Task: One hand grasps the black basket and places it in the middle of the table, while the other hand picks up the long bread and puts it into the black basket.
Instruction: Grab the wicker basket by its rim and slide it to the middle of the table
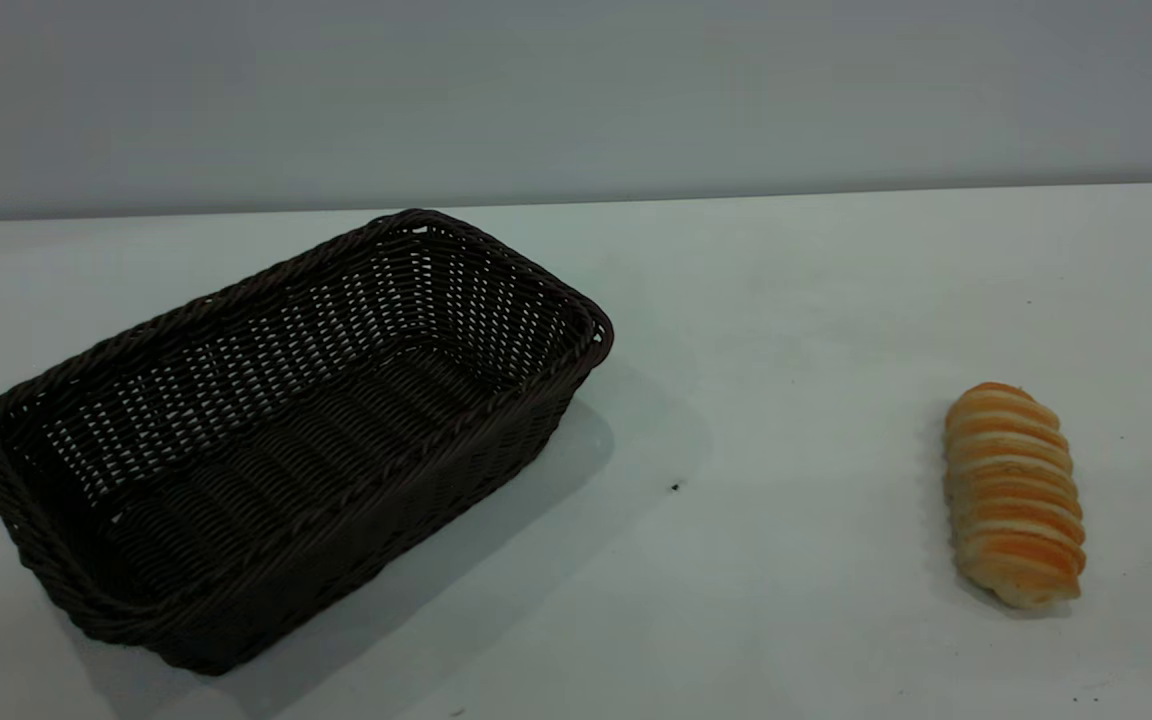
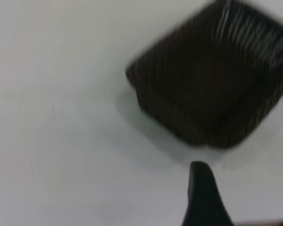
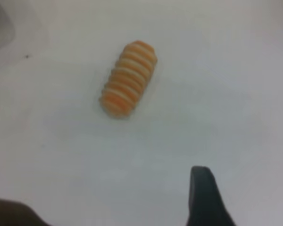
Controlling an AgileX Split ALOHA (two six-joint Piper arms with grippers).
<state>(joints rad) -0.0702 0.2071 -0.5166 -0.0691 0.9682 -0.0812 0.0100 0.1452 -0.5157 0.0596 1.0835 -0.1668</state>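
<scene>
The black basket [image 1: 276, 430] stands empty on the left part of the white table [image 1: 786, 300], set at an angle. The long bread [image 1: 1014, 495] lies alone at the right, near the front. Neither gripper shows in the exterior view. In the left wrist view the basket [image 2: 212, 80] lies some way beyond my left gripper [image 2: 247, 181]; one black finger [image 2: 202, 197] shows, with a wide gap of bare table beside it. In the right wrist view the bread [image 3: 128, 79] lies well ahead of my right gripper [image 3: 247, 186]; one finger [image 3: 203, 197] shows, with a wide gap beside it.
A grey wall rises behind the table's far edge [image 1: 836, 192]. A small dark speck [image 1: 675, 487] lies between basket and bread. White tabletop spreads between the two objects.
</scene>
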